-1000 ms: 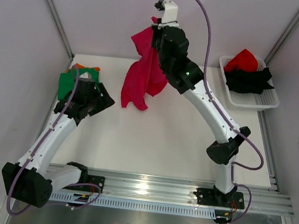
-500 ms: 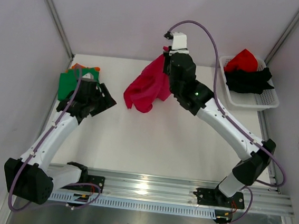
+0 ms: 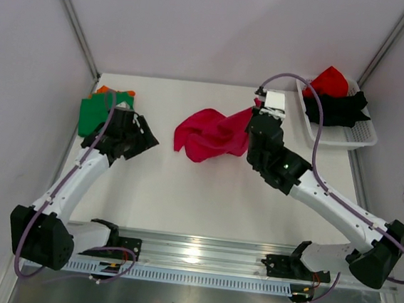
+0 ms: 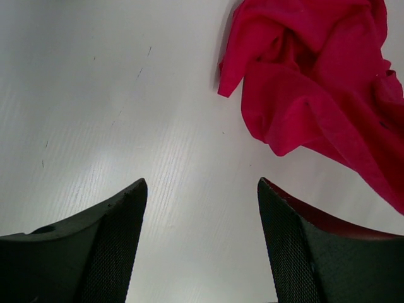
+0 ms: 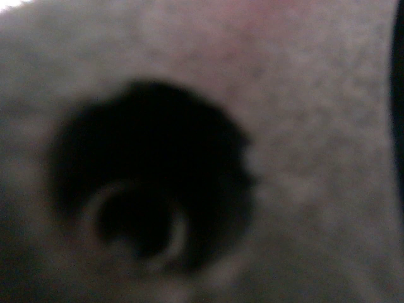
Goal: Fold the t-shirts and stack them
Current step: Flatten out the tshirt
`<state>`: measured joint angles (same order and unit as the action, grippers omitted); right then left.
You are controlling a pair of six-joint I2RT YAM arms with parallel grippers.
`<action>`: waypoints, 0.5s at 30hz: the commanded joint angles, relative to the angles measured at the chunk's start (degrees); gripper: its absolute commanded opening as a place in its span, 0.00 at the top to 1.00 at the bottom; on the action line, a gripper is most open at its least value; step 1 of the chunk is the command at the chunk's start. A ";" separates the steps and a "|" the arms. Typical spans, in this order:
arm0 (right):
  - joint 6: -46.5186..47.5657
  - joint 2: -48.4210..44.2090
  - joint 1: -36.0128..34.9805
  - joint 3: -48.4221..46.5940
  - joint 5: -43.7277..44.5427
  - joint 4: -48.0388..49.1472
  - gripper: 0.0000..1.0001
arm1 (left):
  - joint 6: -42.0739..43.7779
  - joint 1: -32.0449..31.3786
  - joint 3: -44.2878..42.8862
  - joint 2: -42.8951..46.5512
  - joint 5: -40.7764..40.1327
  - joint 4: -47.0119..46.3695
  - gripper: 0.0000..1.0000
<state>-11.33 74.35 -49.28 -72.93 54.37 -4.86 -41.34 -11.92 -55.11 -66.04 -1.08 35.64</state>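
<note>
An edge of the magenta-pink t-shirt [image 3: 214,135] is being pinched by the right gripper [image 3: 254,117], its jaws being pressed fully together on the cloth. Only a blur is being given by its own wrist camera, probably fabric lying against the lens. From that pinch the shirt is being draped leftward onto the white table [image 3: 205,195], where it is lying crumpled near the middle, far from flat.

The left gripper [image 3: 144,137] is being held over bare tabletop just left of the shirt, jaws wide apart and empty. Its fingers [image 4: 107,246] are being pointed toward the nearest loose corner without touching it. At the far left of the table, a folded green t-shirt [image 3: 91,116] is lying on an orange t-shirt [image 3: 106,89], of which only a strip is being shown. At the far right, a red t-shirt [image 3: 328,81] and a black t-shirt [image 3: 335,107] are being held heaped in the white lattice basket [image 3: 339,140].

The step in hand is judged to be the laying out of the magenta shirt for folding. A second grip on a free edge by the left gripper is being called for next, so that the cloth can be spread flat before any fold.
</note>
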 commanded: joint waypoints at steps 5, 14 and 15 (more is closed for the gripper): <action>-18.27 -6.49 -3.28 10.07 11.96 -9.35 1.00 | 0.65 -1.79 1.32 -5.76 0.64 -2.59 0.27; -60.77 -7.20 -7.50 17.11 18.40 -44.27 1.00 | -0.23 -6.00 -2.18 -16.84 1.35 -1.98 0.30; -65.87 -6.94 -8.02 17.64 18.23 -48.10 1.00 | -0.23 -6.62 -2.37 -17.10 1.43 -1.89 0.30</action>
<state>-53.08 68.25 -56.25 -56.29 67.88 -33.50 -41.54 -17.06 -54.28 -82.98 -0.01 33.93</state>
